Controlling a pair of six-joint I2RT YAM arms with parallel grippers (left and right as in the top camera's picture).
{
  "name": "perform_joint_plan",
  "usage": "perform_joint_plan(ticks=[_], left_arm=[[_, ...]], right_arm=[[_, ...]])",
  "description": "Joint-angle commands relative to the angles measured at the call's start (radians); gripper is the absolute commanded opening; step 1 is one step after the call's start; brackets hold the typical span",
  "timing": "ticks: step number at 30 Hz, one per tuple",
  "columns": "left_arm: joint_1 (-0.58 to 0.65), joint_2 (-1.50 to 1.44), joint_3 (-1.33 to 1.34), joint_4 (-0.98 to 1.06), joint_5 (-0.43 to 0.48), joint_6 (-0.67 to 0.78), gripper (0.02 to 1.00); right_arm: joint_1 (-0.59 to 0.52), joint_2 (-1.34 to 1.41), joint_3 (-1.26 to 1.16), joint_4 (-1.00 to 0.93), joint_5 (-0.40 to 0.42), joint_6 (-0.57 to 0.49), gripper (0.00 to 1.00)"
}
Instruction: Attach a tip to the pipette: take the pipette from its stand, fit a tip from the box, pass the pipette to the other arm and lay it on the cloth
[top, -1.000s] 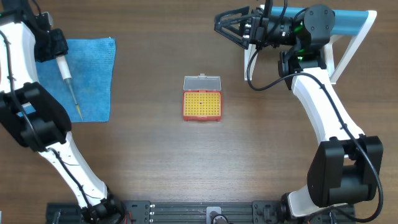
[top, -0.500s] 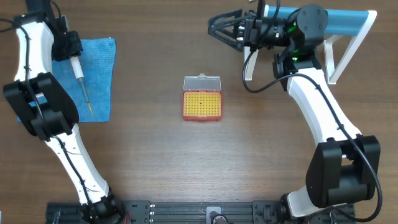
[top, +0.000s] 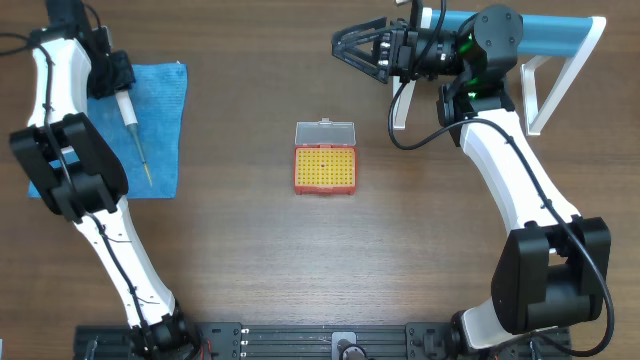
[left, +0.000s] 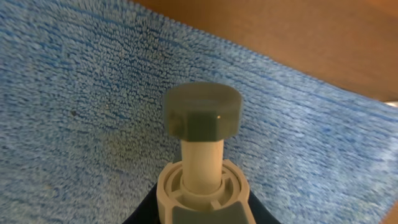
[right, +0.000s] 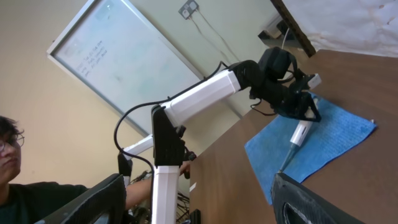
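My left pincer (top: 110, 76) is clamped round the pipette (top: 131, 118), held slanted over the blue cloth (top: 165, 120) at the tabletop's far left corner. Whether its yellow tip (top: 146, 172) touches the cloth, I cannot tell. The open tip box (top: 324, 168) sits mid-tabletop, well apart. My right pincer (top: 352, 50) hangs spread wide and empty by the far edge.

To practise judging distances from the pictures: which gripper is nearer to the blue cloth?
Left. The left gripper holds the pipette right over the blue cloth; the right gripper, open, is far across the table, beyond the tip box.
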Motion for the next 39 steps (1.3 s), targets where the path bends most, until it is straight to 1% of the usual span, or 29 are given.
perform_joint_plan(ticks=[1, 7, 11, 16, 19, 20, 21, 22, 23, 24, 25, 26, 28, 30, 32, 34, 35, 36, 39], left_arm=[[0.005, 0.036, 0.033, -0.012, -0.007, -0.048, 0.073], [0.005, 0.036, 0.033, -0.002, -0.007, -0.062, 0.075], [0.005, 0.036, 0.033, 0.008, -0.008, -0.061, 0.152], [0.005, 0.036, 0.033, 0.025, -0.023, -0.060, 0.163], [0.005, 0.036, 0.033, 0.047, -0.022, -0.061, 0.194], [0.005, 0.036, 0.033, 0.051, -0.022, -0.061, 0.240], [0.005, 0.036, 0.033, 0.051, -0.022, -0.061, 0.264], [0.005, 0.036, 0.033, 0.050, -0.022, -0.061, 0.467], [0.005, 0.036, 0.033, 0.048, -0.022, -0.061, 0.544], [0.005, 0.036, 0.033, 0.047, -0.022, -0.061, 0.551], [0.005, 0.036, 0.033, 0.044, -0.022, -0.061, 0.614], [0.005, 0.036, 0.033, 0.043, -0.022, -0.061, 0.645], [0.005, 0.036, 0.033, 0.040, -0.022, -0.061, 0.669], [0.005, 0.036, 0.033, 0.035, -0.022, -0.061, 0.713], [0.005, 0.036, 0.033, 0.023, -0.021, -0.061, 0.801], [0.005, 0.036, 0.033, 0.004, -0.014, -0.061, 0.862], [0.005, 0.031, 0.033, -0.021, -0.014, -0.061, 0.928], [0.005, 0.027, 0.033, -0.033, -0.014, -0.060, 0.972], [0.005, -0.004, 0.033, -0.068, -0.014, -0.053, 0.982]], right_arm=[[0.005, 0.008, -0.003, 0.001, 0.009, -0.007, 0.761], [0.005, 0.008, -0.003, 0.001, 0.009, -0.007, 0.763], [0.005, 0.008, -0.003, 0.001, 0.009, -0.006, 0.761], [0.005, 0.008, -0.003, 0.001, 0.009, -0.006, 0.763], [0.005, 0.008, -0.003, 0.001, 0.009, -0.006, 0.761], [0.005, 0.008, -0.003, 0.001, 0.009, -0.006, 0.763], [0.005, 0.008, -0.003, 0.001, 0.009, -0.006, 0.761], [0.005, 0.008, -0.003, 0.001, 0.009, -0.006, 0.761], [0.005, 0.008, -0.003, 0.001, 0.009, -0.006, 0.761], [0.005, 0.008, -0.003, 0.001, 0.009, -0.006, 0.761], [0.005, 0.008, -0.003, 0.001, 0.009, -0.006, 0.763], [0.005, 0.008, -0.003, 0.001, 0.009, -0.006, 0.761], [0.005, 0.008, -0.003, 0.001, 0.009, -0.006, 0.763], [0.005, 0.008, -0.003, 0.001, 0.009, -0.006, 0.763], [0.005, 0.008, -0.003, 0.001, 0.009, -0.006, 0.761], [0.005, 0.008, -0.003, 0.001, 0.009, -0.006, 0.761], [0.005, 0.008, -0.003, 0.001, 0.009, -0.006, 0.761], [0.005, 0.008, -0.003, 0.001, 0.009, -0.006, 0.761], [0.005, 0.008, -0.003, 0.001, 0.008, -0.006, 0.766]])
